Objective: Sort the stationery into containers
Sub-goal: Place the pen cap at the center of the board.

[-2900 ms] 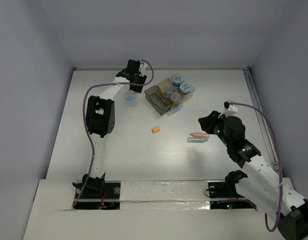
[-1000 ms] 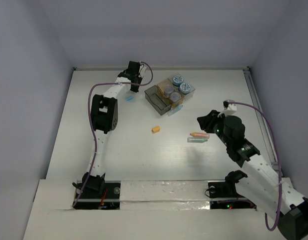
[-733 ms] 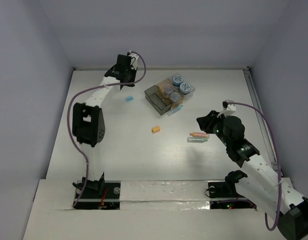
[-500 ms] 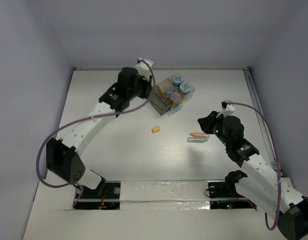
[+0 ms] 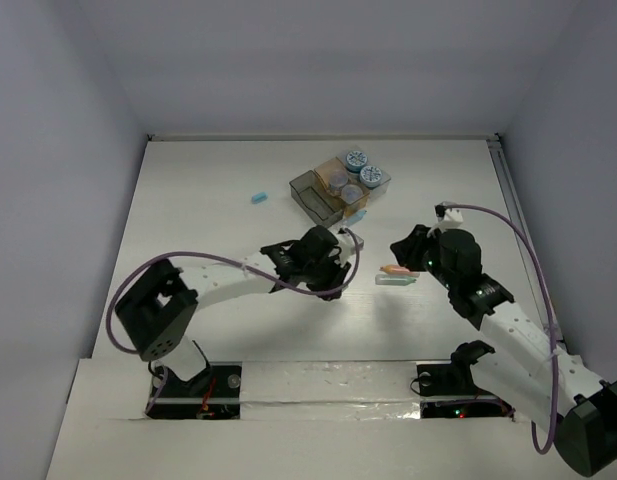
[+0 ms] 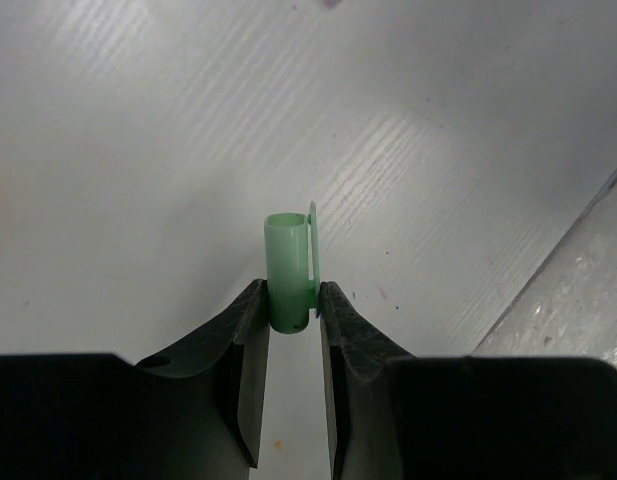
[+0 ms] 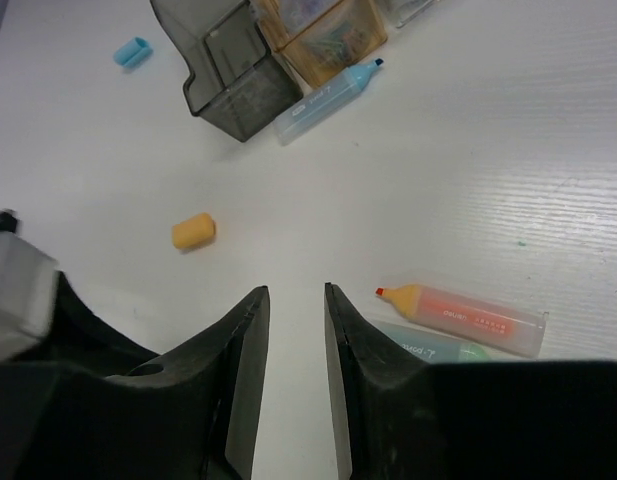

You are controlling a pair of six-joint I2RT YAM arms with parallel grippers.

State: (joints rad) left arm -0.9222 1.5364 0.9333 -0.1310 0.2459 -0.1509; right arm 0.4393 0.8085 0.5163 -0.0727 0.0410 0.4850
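Observation:
My left gripper [image 6: 293, 300] is shut on a small green cap with a clip [image 6: 288, 265] and holds it over bare table. In the top view it [image 5: 326, 272] is mid-table, in front of the containers [image 5: 338, 185]: dark grey [image 7: 233, 60], tan [image 7: 328, 25] and clear boxes holding patterned rolls [image 5: 363, 166] and purplish cylinders [image 5: 333, 180]. My right gripper [image 7: 296, 295] is open and empty, just left of an orange highlighter [image 7: 468, 315] and a green one [image 7: 428, 345]. An orange cap [image 7: 193, 230] lies ahead of it.
A light blue highlighter [image 7: 328, 95] lies against the front of the boxes. A light blue cap [image 5: 258, 197] lies left of them. The left arm [image 5: 238, 280] stretches across the table's middle and hides the orange cap in the top view. Walls enclose the table.
The left arm has swung from the back left, beside the boxes, down to the middle of the table. The right arm has barely shifted.

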